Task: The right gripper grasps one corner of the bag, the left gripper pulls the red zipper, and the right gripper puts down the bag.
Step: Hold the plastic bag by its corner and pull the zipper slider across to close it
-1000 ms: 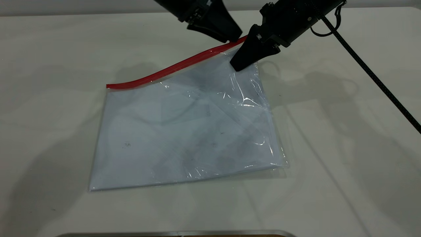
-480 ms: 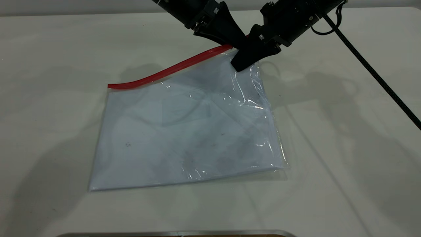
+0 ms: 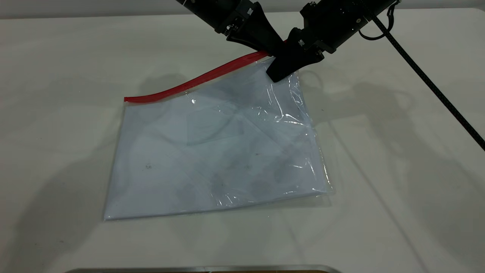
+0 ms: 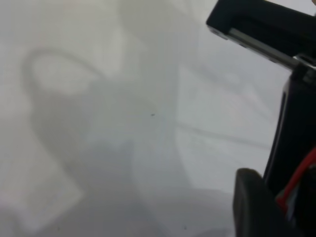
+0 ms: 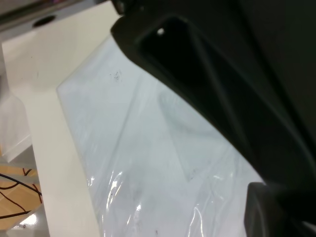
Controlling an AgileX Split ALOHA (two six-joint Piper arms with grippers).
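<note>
**Clear bag on white table, far corner pinched and lifted**

Lying near the middle of the white table (image 3: 57,76): the bag (image 3: 212,151), flat, clear and shiny, with white paper inside. Crinkled and bright with glare on the side toward 3 o'clock. Marked with a faint box shape and a few small dark specks on the front.

Along the far long edge: the red zipper (image 3: 197,79), a thin red strip. Running from about 9 o'clock up toward 1 o'clock, low and flat at the 9 o'clock end, rising off the table at the other end. Long axis of the bag going the same way, a little slanted, with the near long edge flat on the table toward 6 o'clock.

At about 12 o'clock on the table: the right gripper (image 3: 281,72), black, with a cable loop and a long black cord (image 3: 428,85). Clamped on the corner (image 3: 273,60), holding that red-edged end up.

Just beside it, touching the red strip from the 11 o'clock side: the left gripper (image 3: 271,46), black and pointed. Red strip seen between its black fingers (image 4: 254,205) in the left wrist view. Closed tight or not: cannot tell.
</note>
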